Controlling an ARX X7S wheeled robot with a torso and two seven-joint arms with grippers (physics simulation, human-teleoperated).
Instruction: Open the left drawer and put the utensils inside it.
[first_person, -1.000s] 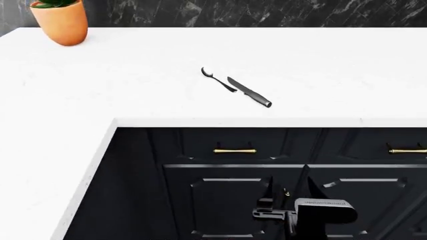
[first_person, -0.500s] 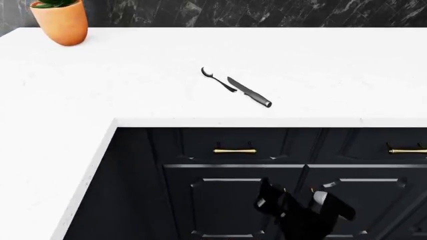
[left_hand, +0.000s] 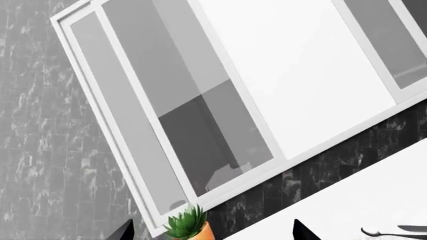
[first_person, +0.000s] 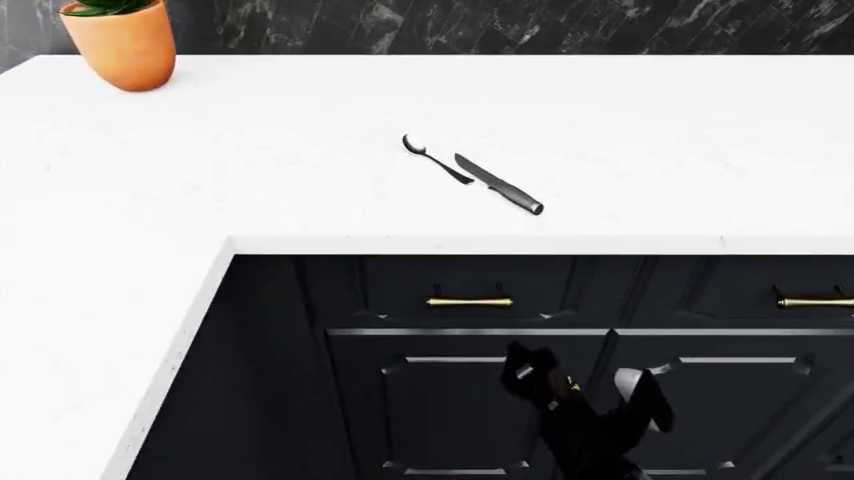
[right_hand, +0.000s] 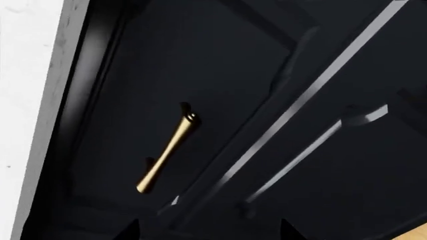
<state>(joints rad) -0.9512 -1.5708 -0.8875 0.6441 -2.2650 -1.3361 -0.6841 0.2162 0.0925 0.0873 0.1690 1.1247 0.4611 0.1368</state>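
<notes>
The spoon (first_person: 434, 158) and the dark-handled knife (first_person: 498, 184) lie side by side on the white counter (first_person: 267, 180), both slanted. Below the counter edge, the left drawer (first_person: 527, 285) is shut, its brass handle (first_person: 469, 301) horizontal. My right gripper (first_person: 583, 385) is open in front of the cabinet door below that drawer, fingers pointing up and nothing between them. In the right wrist view the handle (right_hand: 168, 150) lies ahead of my right gripper (right_hand: 210, 232), apart from it. My left gripper (left_hand: 213, 235) is open and empty, and the spoon (left_hand: 372, 232) shows at that view's edge.
An orange pot with a green plant (first_person: 120, 45) stands at the counter's far left corner, below a window (left_hand: 233, 90). A second drawer handle (first_person: 814, 299) is at the right. Tall cabinet doors (first_person: 441, 410) fill the space under the drawers. The counter wraps down the left side.
My right gripper has risen and turned, from pointing straight up in front of the cabinet to tilting up and left toward the left drawer with its fingers spread. The utensils have not moved.
</notes>
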